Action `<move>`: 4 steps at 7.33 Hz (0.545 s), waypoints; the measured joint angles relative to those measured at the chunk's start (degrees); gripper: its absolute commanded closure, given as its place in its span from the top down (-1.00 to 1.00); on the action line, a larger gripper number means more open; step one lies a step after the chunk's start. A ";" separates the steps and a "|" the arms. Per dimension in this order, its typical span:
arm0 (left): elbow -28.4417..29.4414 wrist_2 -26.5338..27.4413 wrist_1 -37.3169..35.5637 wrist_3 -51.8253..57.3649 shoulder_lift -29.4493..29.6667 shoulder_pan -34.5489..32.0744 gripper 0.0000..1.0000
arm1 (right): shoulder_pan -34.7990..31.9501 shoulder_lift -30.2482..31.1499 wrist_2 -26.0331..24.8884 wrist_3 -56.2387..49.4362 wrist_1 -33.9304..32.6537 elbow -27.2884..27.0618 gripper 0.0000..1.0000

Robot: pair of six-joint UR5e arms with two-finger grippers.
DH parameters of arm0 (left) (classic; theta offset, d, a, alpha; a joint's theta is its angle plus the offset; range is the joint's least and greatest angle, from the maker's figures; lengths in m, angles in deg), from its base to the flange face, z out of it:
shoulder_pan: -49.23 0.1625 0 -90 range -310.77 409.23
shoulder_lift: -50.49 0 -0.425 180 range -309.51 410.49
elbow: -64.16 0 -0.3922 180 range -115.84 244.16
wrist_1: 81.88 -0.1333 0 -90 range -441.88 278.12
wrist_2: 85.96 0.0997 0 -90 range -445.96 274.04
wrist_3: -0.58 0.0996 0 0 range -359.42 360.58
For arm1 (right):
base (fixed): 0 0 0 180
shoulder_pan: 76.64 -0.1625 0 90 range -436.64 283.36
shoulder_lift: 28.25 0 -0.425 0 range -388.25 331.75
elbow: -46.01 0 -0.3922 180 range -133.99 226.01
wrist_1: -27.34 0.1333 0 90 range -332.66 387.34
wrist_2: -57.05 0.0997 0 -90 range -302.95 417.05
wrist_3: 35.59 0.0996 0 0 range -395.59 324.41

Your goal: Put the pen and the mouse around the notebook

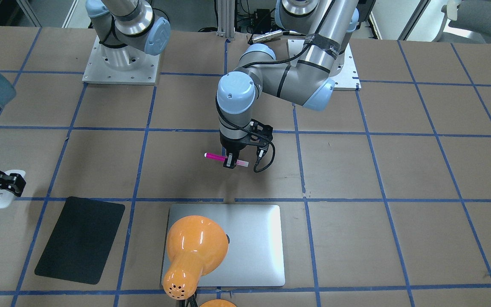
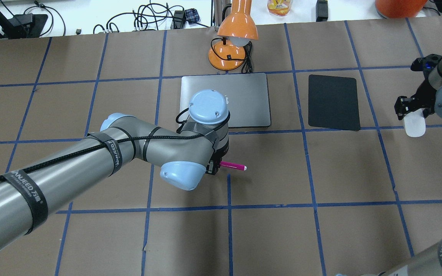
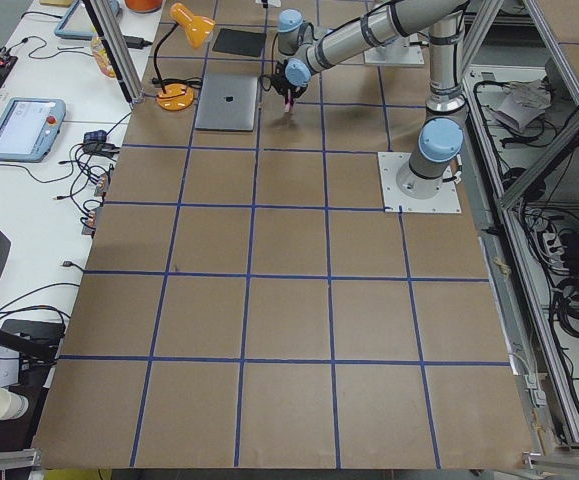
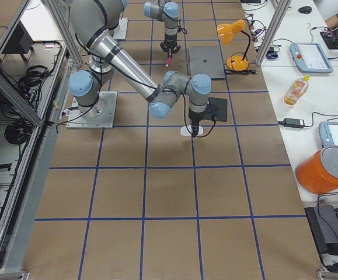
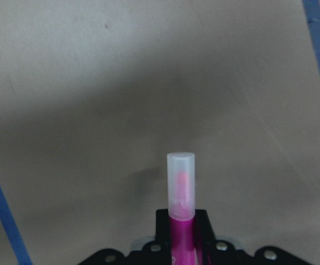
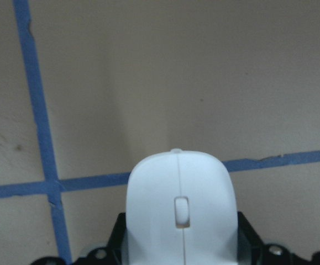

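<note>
On the blue-taped brown table point(image 1: 399, 170) lie notebook point(image 1: 254, 243) and black mat point(image 1: 80, 239).

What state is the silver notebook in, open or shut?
Shut. The notebook lies as one flat slab; only its plain silver lid shows, with no screen or keys in view.

Left arm point(image 3: 369, 32) with pen point(image 3: 289, 102) (pink) at tip, notebook point(image 3: 227, 100) beside orange lamp point(image 3: 178, 97)
</note>
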 measured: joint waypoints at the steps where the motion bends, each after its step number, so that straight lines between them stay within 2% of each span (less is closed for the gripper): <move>1: 0.56 -0.29 -0.16 -0.86 1.22 -0.19 -0.38 | -2.82 -1.67 0.40 3.87 0.01 2.13 0.13; 2: 0.84 -0.85 -0.57 -1.06 2.32 -0.23 0.99 | -5.45 -3.87 1.40 7.38 0.08 4.72 0.12; 4: 1.83 -0.62 -0.71 0.28 2.83 -0.03 1.00 | -10.00 -7.60 3.59 13.82 1.98 10.09 0.14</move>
